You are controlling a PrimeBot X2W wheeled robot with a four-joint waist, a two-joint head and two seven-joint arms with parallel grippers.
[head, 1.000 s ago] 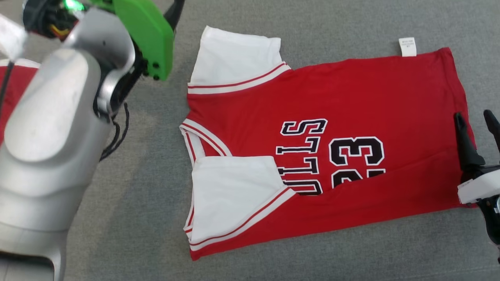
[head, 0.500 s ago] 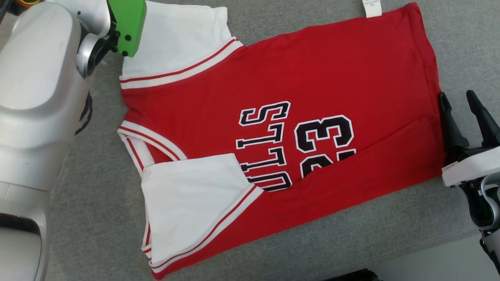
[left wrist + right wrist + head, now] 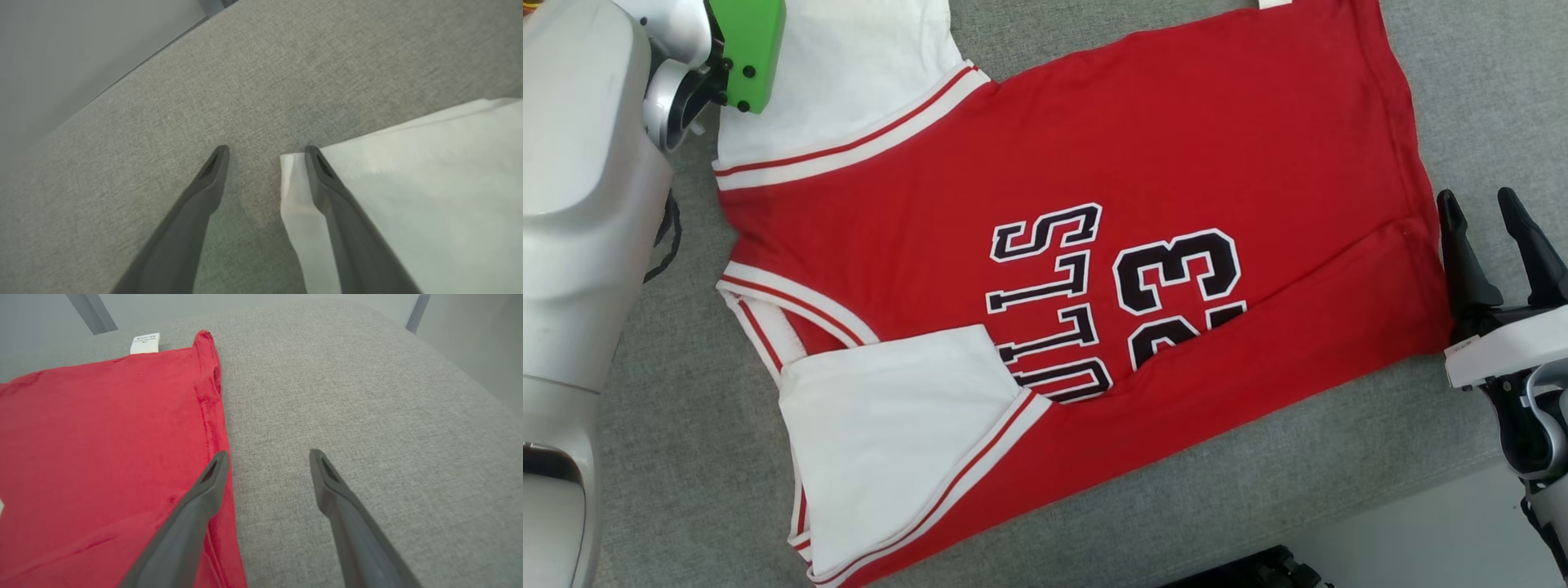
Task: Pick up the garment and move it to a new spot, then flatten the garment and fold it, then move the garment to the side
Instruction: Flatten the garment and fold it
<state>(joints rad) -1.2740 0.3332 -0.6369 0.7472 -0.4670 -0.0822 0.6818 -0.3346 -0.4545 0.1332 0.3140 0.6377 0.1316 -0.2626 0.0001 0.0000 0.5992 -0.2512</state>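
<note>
Red jersey (image 3: 1176, 147) lies flat across the frame's centre on a grey cushion (image 3: 1339, 465). Left gripper (image 3: 266, 150) gapes wide and empty over the white sleeve (image 3: 408, 183) corner. Right gripper (image 3: 1476, 196) gapes wide and empty beside the hem at the right edge.

The garment (image 3: 1176, 155) lies flat on the cushioned surface (image 3: 686, 457), its hem just beside the right gripper's (image 3: 269, 455) left finger, the label (image 3: 145, 343) far beyond that fingertip, while a sleeve (image 3: 416, 183) corner lies beneath the left gripper's (image 3: 265, 151) right finger, with bare surface beneath the other.
</note>
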